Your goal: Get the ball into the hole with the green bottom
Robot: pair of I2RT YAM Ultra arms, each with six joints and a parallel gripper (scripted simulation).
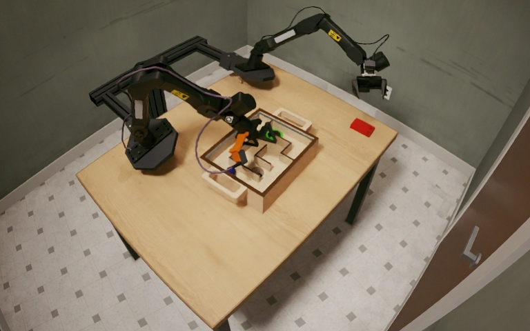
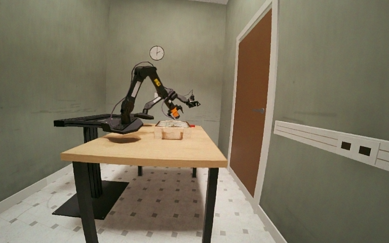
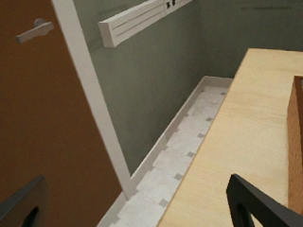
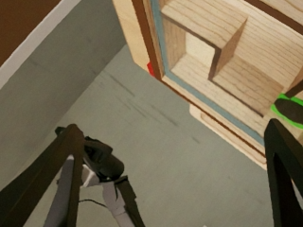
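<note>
The walled maze board (image 1: 290, 165) (image 2: 160, 133) (image 3: 294, 151) (image 4: 149, 38) lies flat on the table. A green-ringed hole (image 1: 278, 132) (image 4: 290, 122) shows dark inside in the right wrist view. A small blue spot (image 1: 230, 170) shows near the board's handle end; I cannot tell whether it is the ball or a hole. No ball is clearly visible. My right gripper (image 1: 261, 137) (image 4: 169, 128) is open above the board, partly hiding its inside. My left gripper (image 1: 370, 97) (image 3: 139, 184) is open and empty, high beyond the table's far edge, away from the board.
A red block (image 1: 362, 127) (image 2: 192, 125) (image 4: 151, 69) lies near the table's far corner. Loop handles (image 1: 221, 188) (image 4: 227, 134) stick out from the board's two ends. An orange part (image 1: 238, 147) (image 2: 174, 112) of the right arm hangs over the board. A purple cable loops beside it.
</note>
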